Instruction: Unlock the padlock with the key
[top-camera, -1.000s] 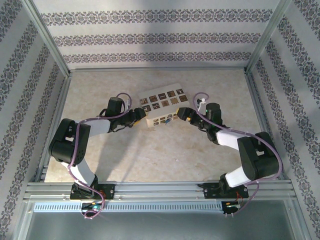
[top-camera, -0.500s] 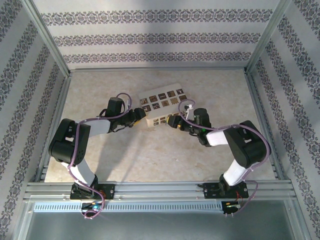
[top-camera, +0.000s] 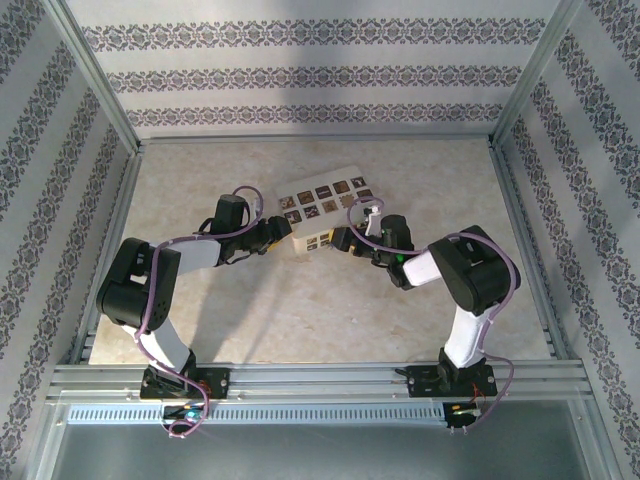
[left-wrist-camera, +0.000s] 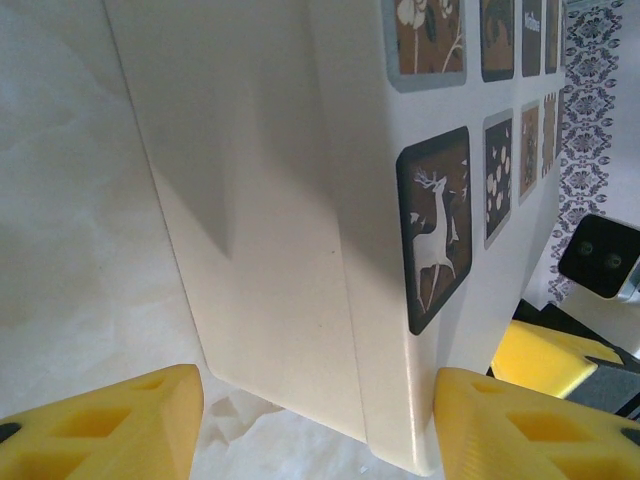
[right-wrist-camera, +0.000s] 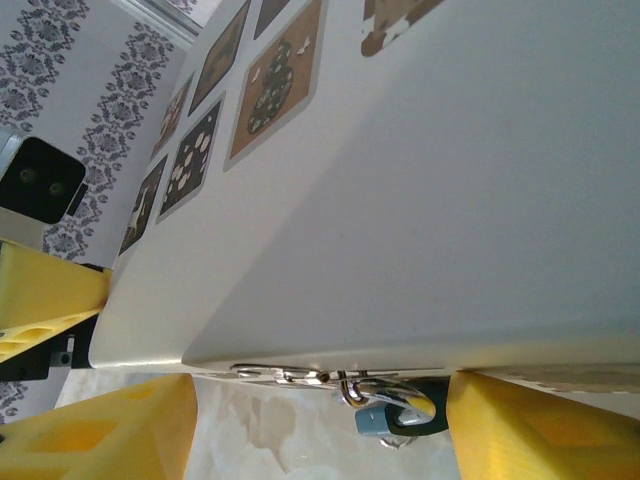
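Note:
The cream box (top-camera: 322, 212) with dark picture tiles lies mid-table. From a metal hasp on its front edge hangs the tiny blue-and-silvery padlock (right-wrist-camera: 393, 409). My right gripper (right-wrist-camera: 318, 428) is open, and the padlock hangs between its yellow fingers (right-wrist-camera: 545, 425), closer to the right one. In the top view the right gripper (top-camera: 347, 240) is at the box's front side. My left gripper (left-wrist-camera: 316, 425) is open too, straddling the box's (left-wrist-camera: 280, 230) left end corner, and shows in the top view (top-camera: 284, 237). I cannot make out a key; a dark shape sits behind the padlock.
The marbled table (top-camera: 300, 320) is ringed by patterned walls and an aluminium frame (top-camera: 320, 378) along the near edge. Each wrist view catches the other arm's yellow finger (left-wrist-camera: 545, 355) and camera (right-wrist-camera: 38, 180) across the box.
The right arm has swung left and folded in, bringing its gripper from the box's right end to the front side at the padlock. The left arm and the box have not moved.

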